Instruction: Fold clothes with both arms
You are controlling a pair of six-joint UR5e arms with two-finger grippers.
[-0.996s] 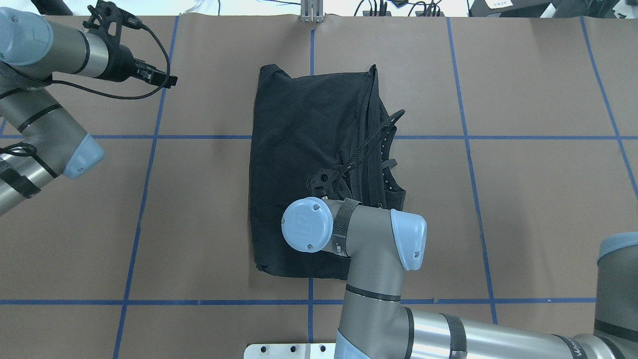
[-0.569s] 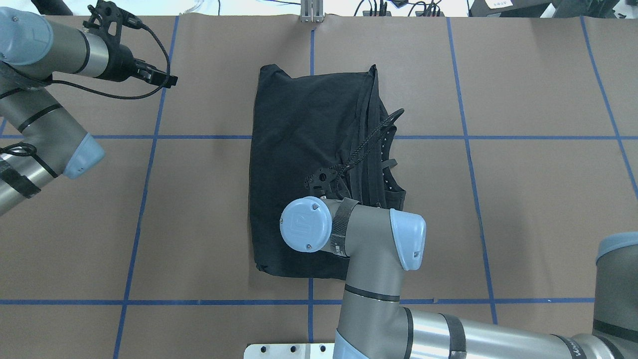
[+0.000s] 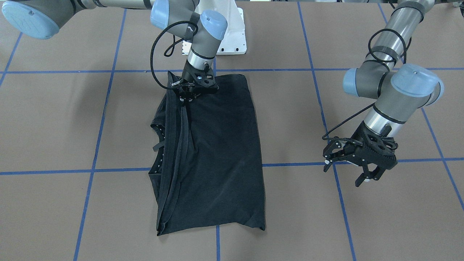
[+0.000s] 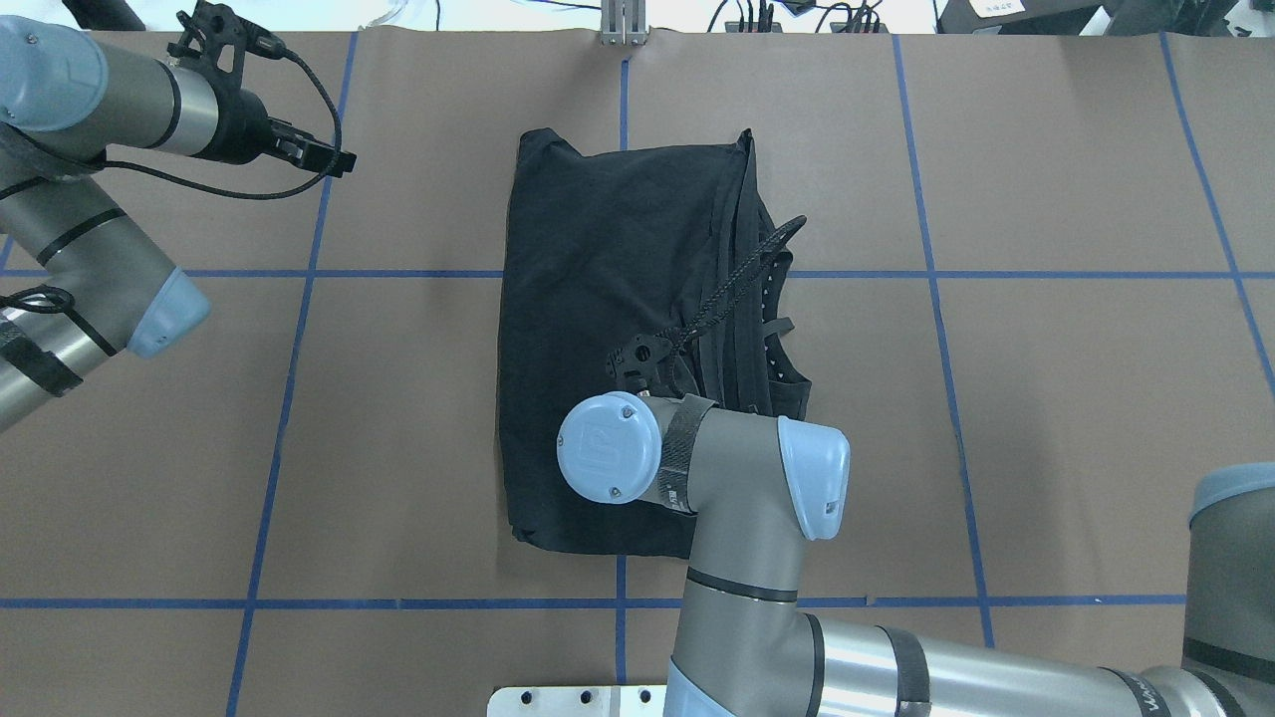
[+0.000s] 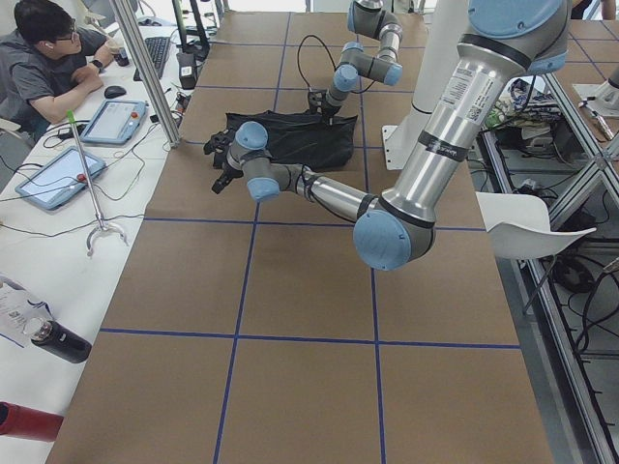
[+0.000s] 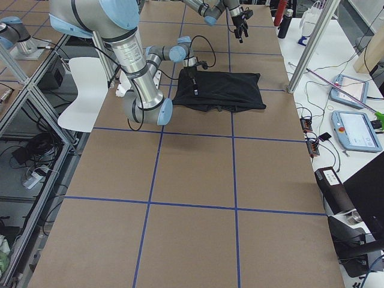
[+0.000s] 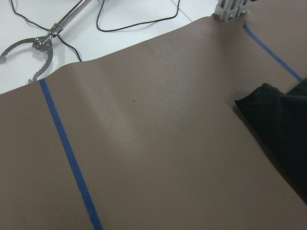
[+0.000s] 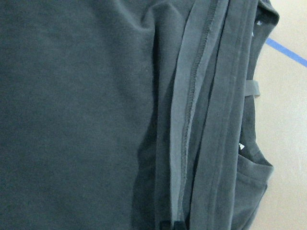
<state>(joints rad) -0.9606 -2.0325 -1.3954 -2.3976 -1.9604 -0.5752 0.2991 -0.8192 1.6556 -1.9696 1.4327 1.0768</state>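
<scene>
The black T-shirt (image 3: 217,145) lies on the brown table, folded into a long strip with its plain side up; no print shows. It also shows in the overhead view (image 4: 588,259). Stacked hems and a sleeve lie along the side towards my right arm (image 8: 192,120). My right gripper (image 3: 185,98) points down onto those hems at the end of the shirt nearest my base and looks shut on them. In the overhead view its fingers are hidden under the wrist. My left gripper (image 3: 367,177) is open and empty, in the air well off the shirt's other side (image 4: 339,159).
Blue tape lines (image 4: 299,274) grid the brown table cover. The white pedestal base (image 3: 232,36) is just behind the shirt. A metal post (image 4: 623,25) stands at the far edge. A person (image 5: 44,58) sits beyond it at a white bench with tablets.
My right wrist has shifted very slightly to the left over the shirt. The shirt and my left arm have hardly moved.
</scene>
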